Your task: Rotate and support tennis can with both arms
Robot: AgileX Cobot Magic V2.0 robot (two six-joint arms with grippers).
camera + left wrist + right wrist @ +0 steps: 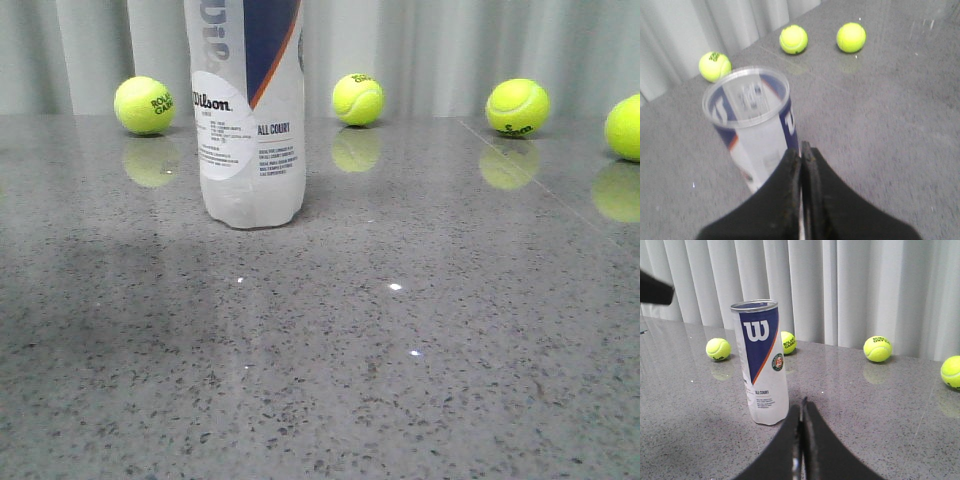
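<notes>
The tennis can stands upright on the grey table, left of centre in the front view, its top cut off by the frame. It is empty and open at the top. In the left wrist view I look down into its open mouth; my left gripper is shut and empty, above and close beside the can's upper wall. In the right wrist view the can stands ahead; my right gripper is shut and empty, well above the table, a short way from the can. Neither gripper shows in the front view.
Several yellow-green tennis balls lie along the back of the table by the grey curtain: one left of the can, one right of it, two more farther right. A dark arm part shows in the right wrist view.
</notes>
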